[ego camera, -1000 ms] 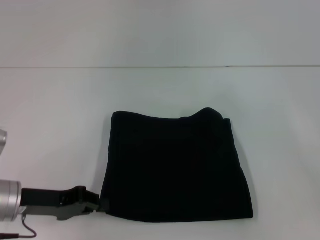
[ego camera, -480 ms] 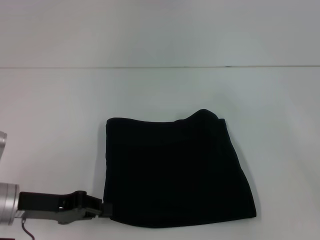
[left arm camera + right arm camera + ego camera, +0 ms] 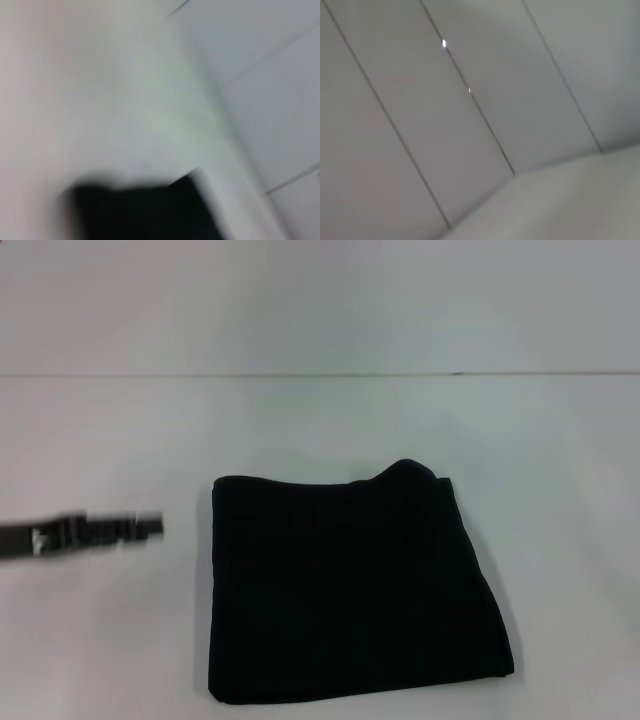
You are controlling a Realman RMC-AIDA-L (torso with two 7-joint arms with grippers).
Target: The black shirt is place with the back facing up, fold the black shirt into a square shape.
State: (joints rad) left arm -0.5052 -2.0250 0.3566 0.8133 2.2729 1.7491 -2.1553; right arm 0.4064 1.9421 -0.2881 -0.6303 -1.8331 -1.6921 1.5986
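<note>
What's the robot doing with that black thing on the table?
That is a black shirt, and it lies folded into a roughly square bundle on the white table. Nothing is holding it right now. The left gripper is off to the shirt's left, apart from the cloth and not touching it. The right gripper is out of sight; its wrist camera shows only pale wall panels. The folding looks about finished, though the far edge has a small bump.
</note>
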